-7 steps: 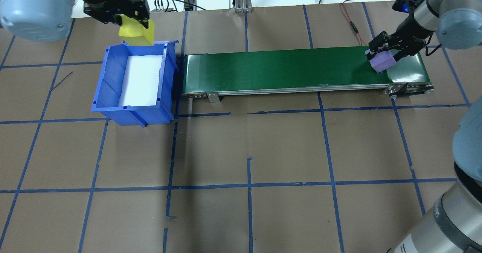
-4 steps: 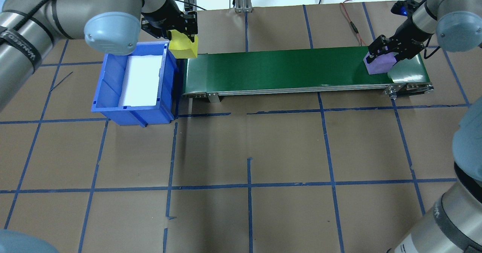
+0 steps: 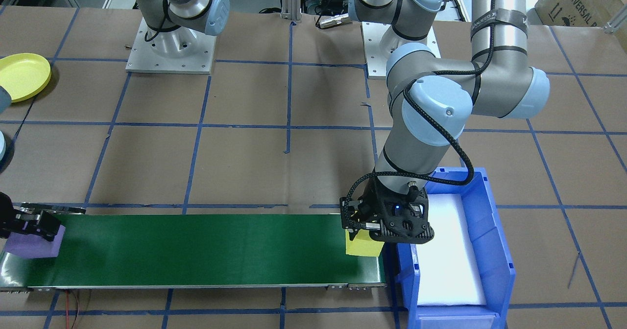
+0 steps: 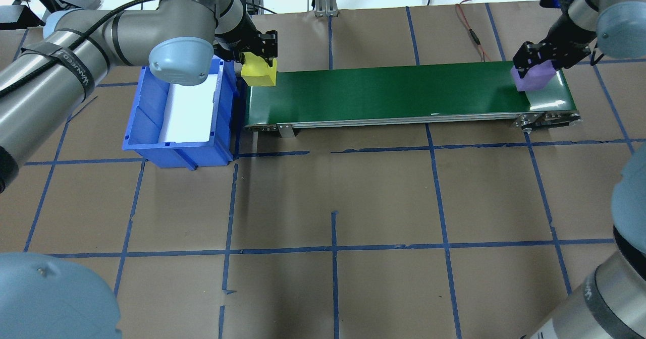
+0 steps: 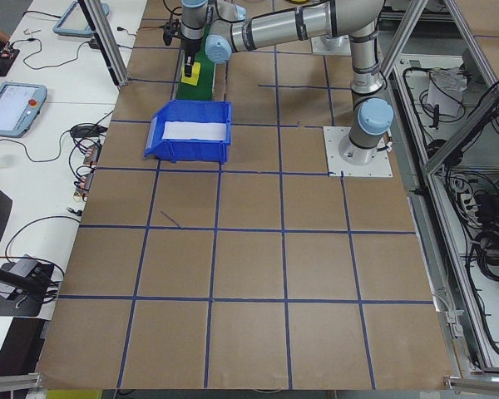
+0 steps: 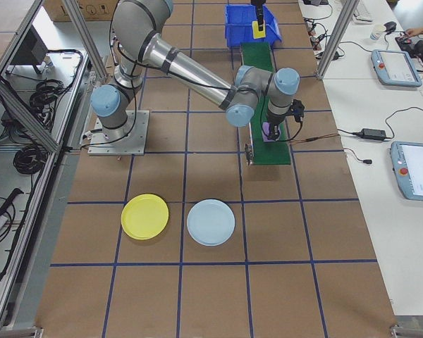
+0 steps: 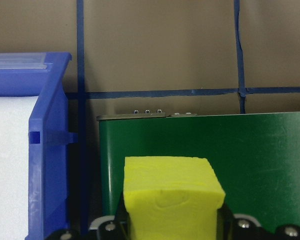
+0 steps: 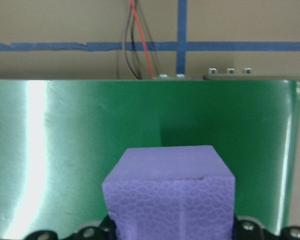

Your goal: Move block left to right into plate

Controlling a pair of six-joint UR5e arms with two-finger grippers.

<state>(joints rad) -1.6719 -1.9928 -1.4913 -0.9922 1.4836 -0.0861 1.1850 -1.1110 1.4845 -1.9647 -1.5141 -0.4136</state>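
Two foam blocks are in the grippers at opposite ends of the green conveyor belt. Beside the blue bin, the left gripper is clamped on a yellow block, held over the belt's near end; setting it down there looks like the step in hand. At the far end the right gripper grips a purple block, seemingly just off the belt, its faces roughly square to the belt edges; being near-cubic, it has no clear long axis. The next move likely calls for carrying it well clear to the yellow plate, which lies flat beside a pale blue plate.
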